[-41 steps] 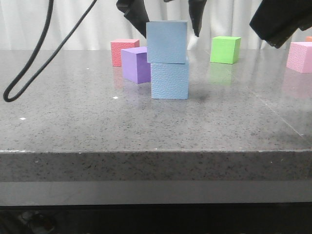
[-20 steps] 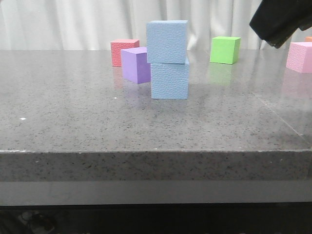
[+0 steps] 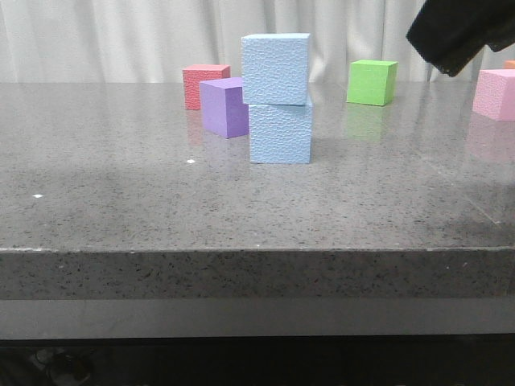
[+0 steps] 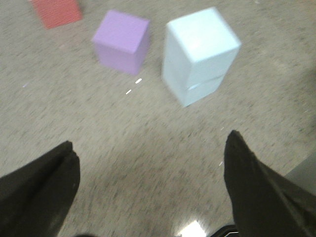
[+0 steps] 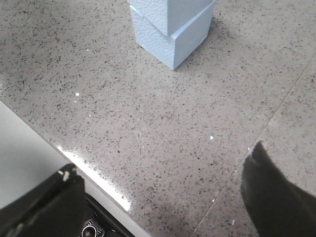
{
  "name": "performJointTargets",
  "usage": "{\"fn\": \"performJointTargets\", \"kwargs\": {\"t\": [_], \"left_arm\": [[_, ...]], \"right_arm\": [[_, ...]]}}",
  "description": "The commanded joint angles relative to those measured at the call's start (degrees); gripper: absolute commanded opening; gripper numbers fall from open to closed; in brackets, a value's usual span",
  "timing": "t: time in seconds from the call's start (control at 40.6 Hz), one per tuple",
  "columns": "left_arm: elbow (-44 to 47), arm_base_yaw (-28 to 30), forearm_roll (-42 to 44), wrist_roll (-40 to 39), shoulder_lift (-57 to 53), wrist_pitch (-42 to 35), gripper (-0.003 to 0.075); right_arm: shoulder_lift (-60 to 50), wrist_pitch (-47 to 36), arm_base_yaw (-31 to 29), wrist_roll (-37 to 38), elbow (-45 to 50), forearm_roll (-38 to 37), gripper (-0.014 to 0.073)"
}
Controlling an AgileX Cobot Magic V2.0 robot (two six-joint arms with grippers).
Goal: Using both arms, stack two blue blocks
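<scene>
Already one blue block (image 3: 275, 69) sits upright atop the other (image 3: 280, 133), well ahead of our spread, empty left hand (image 4: 148, 190) and right hand (image 5: 163, 190).

1. Upper block (image 3: 275, 69) sits on lower block (image 3: 280, 133), shifted slightly to its left; the stack stands mid-table (image 3: 121, 209).
2. Left gripper (image 4: 149, 139): stack lies ahead of its fingertips, well apart.
3. Neighbour cube (image 3: 224, 107) is just left of the lower block, also ahead of the left gripper; rear cube (image 3: 205, 84) is behind it.
4. Right gripper (image 5: 163, 158): stack lies ahead, apart.
5. Right arm (image 3: 455, 32) hangs above the table's far right, between a far cube (image 3: 372, 82) and an edge cube (image 3: 495, 94).
</scene>
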Motion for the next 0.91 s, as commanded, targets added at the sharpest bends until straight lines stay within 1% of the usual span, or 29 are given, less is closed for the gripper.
{"fn": "performJointTargets", "kwargs": {"t": [0.0, 0.148, 0.246, 0.345, 0.419, 0.493, 0.665, 0.764, 0.813, 0.887], "left_arm": [[5.95, 0.60, -1.46, 0.98, -7.98, -6.52, 0.0577], [15.22, 0.60, -2.87, 0.98, -16.24, -8.94, 0.0577], [18.50, 0.60, -3.00, 0.98, -19.71, -8.51, 0.0577], [21.01, 0.60, -3.00, 0.98, -22.21, -8.12, 0.0577], [22.15, 0.60, -3.00, 0.98, -23.51, -8.12, 0.0577], [22.72, 0.60, -3.00, 0.98, -23.92, -8.03, 0.0577], [22.86, 0.60, -3.00, 0.98, -23.81, -8.03, 0.0576], [22.86, 0.60, -3.00, 0.98, -23.81, -8.03, 0.0576], [22.86, 0.60, -3.00, 0.98, -23.81, -8.03, 0.0569], [22.86, 0.60, -3.00, 0.98, -23.81, -8.03, 0.0521]], "right_arm": [[-1.34, -2.34, -0.24, -0.49, -1.45, 1.35, 0.0644], [-1.99, -1.81, -0.24, 2.27, -1.45, 0.91, 0.0644], [-4.53, -0.13, -0.42, 6.97, -1.45, -2.29, 0.0643], [-8.66, 3.83, -0.42, 11.64, -1.44, -5.99, 0.0643], [-12.03, 6.48, -0.42, 13.44, -1.19, -8.13, 0.0643], [-16.21, 7.79, -0.42, 13.79, -0.34, -8.75, 0.0643], [-25.17, 8.58, -0.42, 13.79, 3.13, -9.00, 0.0643], [-29.46, 8.36, -0.42, 13.83, 5.01, -10.47, 0.0640], [-31.28, 8.51, -0.42, 13.90, 5.95, -12.28, 0.0617], [-33.15, 8.87, -0.42, 13.95, 6.71, -13.56, 0.0524]]}}
